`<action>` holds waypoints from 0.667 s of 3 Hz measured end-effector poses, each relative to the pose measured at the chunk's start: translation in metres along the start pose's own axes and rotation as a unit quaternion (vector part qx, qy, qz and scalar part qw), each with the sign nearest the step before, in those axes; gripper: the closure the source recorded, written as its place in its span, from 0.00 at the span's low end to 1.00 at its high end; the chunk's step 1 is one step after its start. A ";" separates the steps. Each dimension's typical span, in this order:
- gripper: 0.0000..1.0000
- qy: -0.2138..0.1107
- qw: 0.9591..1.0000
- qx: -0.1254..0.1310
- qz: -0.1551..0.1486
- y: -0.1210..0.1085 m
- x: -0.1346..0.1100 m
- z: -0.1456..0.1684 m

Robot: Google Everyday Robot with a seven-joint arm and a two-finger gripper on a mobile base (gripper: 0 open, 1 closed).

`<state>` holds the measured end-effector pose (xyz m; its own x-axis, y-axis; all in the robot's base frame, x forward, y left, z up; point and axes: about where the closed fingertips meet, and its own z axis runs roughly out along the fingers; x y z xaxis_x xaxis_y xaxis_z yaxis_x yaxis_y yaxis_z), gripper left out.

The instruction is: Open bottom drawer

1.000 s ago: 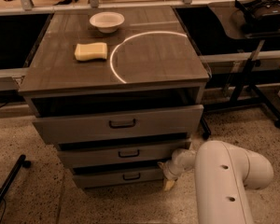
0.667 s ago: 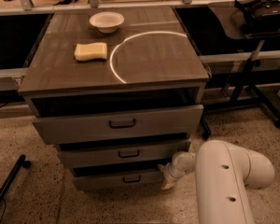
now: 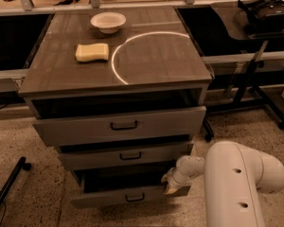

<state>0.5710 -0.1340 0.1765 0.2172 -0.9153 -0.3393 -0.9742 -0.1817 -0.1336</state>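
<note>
The grey cabinet has three drawers. The bottom drawer (image 3: 109, 196), the slimmest front with a small dark bar handle (image 3: 135, 197), stands pulled out, with a dark gap showing above its front. My gripper (image 3: 170, 183) sits at the drawer's right front corner, touching its top edge, at the end of my white arm (image 3: 236, 183), which comes in from the lower right. The middle drawer (image 3: 128, 156) and the top drawer (image 3: 120, 126) are each out a little.
On the cabinet top (image 3: 156, 60) lie a yellow sponge (image 3: 92, 52) and a white bowl (image 3: 108, 21), with a bright white arc beside them. A dark stand leg (image 3: 9, 186) is at the lower left. A stand (image 3: 255, 74) carrying a black headset is on the right.
The bottom drawer has slid further out towards me, and the dark gap above its front has widened. My gripper has stayed at its right corner and moved out with it.
</note>
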 end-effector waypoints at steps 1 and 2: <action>1.00 0.000 1.000 0.000 0.000 0.000 -0.001 -0.002; 1.00 -0.046 0.999 -0.018 -0.010 0.036 -0.017 0.000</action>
<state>0.5319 -0.1249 0.1777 0.2403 -0.8743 -0.4217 -0.9707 -0.2147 -0.1082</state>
